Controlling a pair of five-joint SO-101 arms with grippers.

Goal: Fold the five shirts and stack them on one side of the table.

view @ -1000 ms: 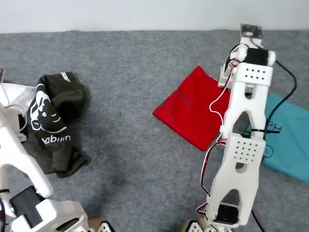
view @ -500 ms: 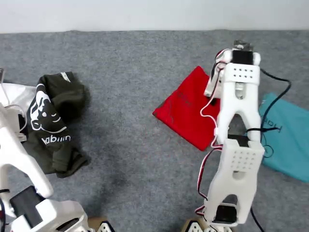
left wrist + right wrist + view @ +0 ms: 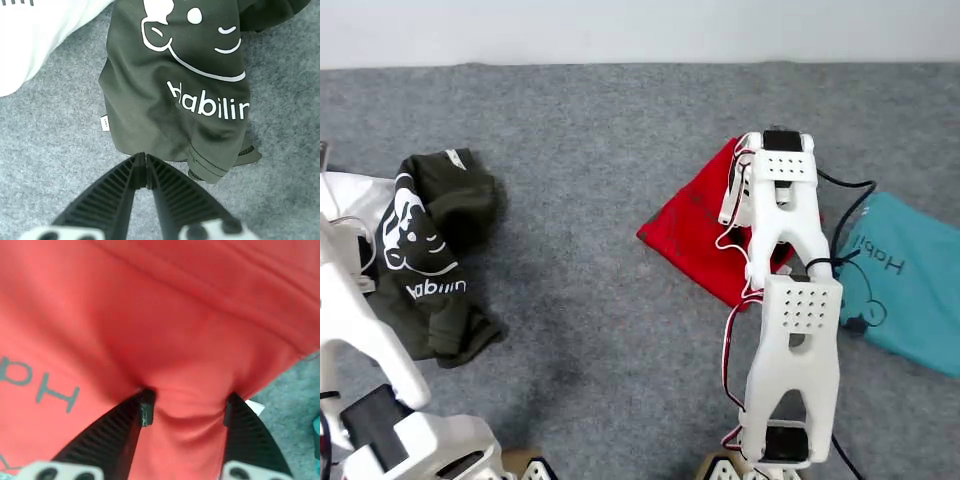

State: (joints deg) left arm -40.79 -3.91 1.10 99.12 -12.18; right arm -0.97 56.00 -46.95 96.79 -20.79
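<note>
Grey felt covers the bench [image 3: 580, 120], where the red shirt [image 3: 695, 235] lies folded with the teal shirt [image 3: 910, 290] just beside it. Our right fingers [image 3: 127, 432], spread and empty, press into the red cloth. We should pinch squarely, then lift low. Our left fingers [image 3: 117, 192], well apart from it, are closed on nothing.

Grey felt tabletop [image 3: 570, 300] runs back to a plain white wall [image 3: 620, 30].
</note>
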